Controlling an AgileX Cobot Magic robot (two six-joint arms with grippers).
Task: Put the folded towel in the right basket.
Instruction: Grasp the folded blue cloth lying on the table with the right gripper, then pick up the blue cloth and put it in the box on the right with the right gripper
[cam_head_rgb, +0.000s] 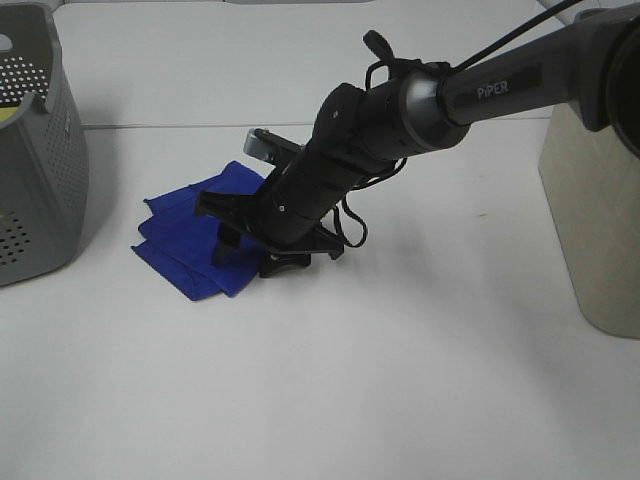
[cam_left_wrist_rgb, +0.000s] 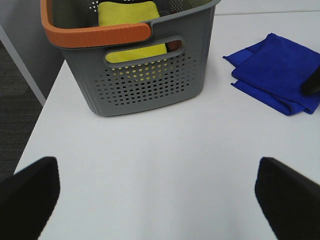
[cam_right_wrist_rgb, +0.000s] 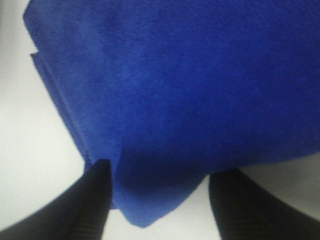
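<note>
Closest in, the right wrist view shows the right gripper with fingers spread astride a corner of the folded blue cloth towel, blurred at this range. Only the left wrist view shows the left gripper, spread wide over the white desk, and a yellow cloth inside the grey perforated plastic basket. From high up, the right arm hides part of the towel, which lies on the desk near that basket. The beige bin at far right is cut off.
</note>
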